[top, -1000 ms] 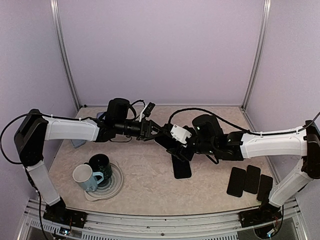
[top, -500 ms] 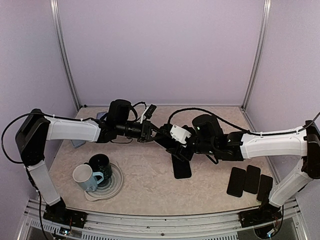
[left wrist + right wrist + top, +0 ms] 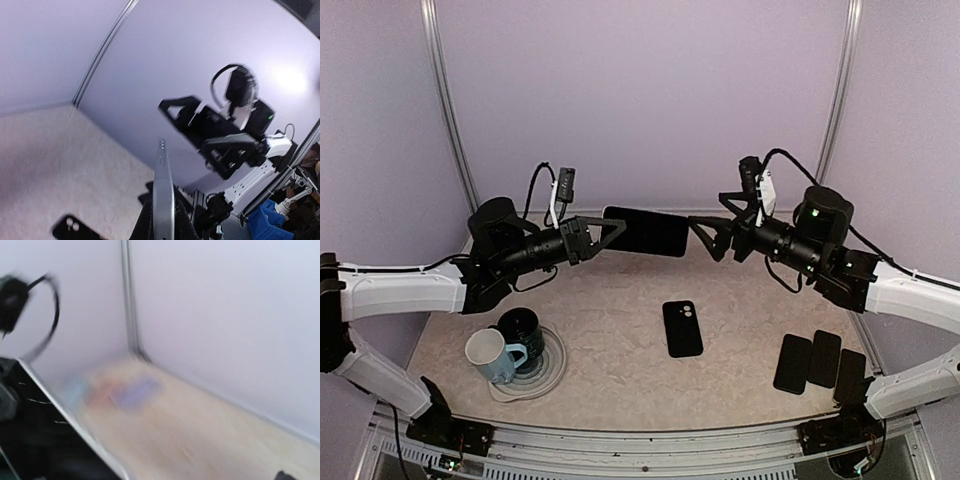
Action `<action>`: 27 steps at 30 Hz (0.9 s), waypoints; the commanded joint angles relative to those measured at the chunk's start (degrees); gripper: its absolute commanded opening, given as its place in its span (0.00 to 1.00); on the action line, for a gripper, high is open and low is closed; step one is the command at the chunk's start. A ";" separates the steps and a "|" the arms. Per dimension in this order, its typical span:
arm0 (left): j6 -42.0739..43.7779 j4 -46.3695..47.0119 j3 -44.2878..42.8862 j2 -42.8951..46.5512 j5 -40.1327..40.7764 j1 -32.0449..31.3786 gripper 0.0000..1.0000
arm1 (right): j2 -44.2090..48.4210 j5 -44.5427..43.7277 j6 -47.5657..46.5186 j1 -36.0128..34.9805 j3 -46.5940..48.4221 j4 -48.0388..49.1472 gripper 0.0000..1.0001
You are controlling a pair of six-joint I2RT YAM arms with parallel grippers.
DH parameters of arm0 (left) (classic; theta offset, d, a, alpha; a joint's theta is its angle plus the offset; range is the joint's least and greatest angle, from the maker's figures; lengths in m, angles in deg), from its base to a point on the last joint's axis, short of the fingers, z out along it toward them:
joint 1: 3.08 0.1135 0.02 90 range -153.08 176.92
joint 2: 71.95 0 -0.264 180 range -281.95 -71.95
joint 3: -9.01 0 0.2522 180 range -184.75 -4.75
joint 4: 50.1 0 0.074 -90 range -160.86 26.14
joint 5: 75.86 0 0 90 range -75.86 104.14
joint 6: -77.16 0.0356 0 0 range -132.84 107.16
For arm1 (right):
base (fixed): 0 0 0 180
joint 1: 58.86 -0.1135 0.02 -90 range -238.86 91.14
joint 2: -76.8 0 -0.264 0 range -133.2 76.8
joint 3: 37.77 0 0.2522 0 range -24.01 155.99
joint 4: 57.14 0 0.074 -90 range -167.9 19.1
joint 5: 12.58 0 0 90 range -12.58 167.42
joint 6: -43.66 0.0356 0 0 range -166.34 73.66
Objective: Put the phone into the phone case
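While my left hand (image 3: 609,233) is clamped on one short end of the phone (image 3: 655,232), fingers pressing its two flat faces, the phone hangs in the air well above the phone case (image 3: 682,328). The case lies flat on the desk (image 3: 620,335) with its camera cutout at the far end. My right hand (image 3: 708,238) stands wide and holds nothing, just off the phone's free end and also high above the case.

I judge the phone stiff and dense for its thinness, with slick faces and a metal rim, so a pinch at one end could let it slip or twist. I would take it across the long edges near the middle, clear of the side buttons. The case looks light and likely to slide under pressure.
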 commanded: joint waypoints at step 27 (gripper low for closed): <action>4.30 40.71 -2.80 -7.33 13.42 -11.51 0.00 | -8.68 18.96 20.65 -6.62 4.88 34.73 0.17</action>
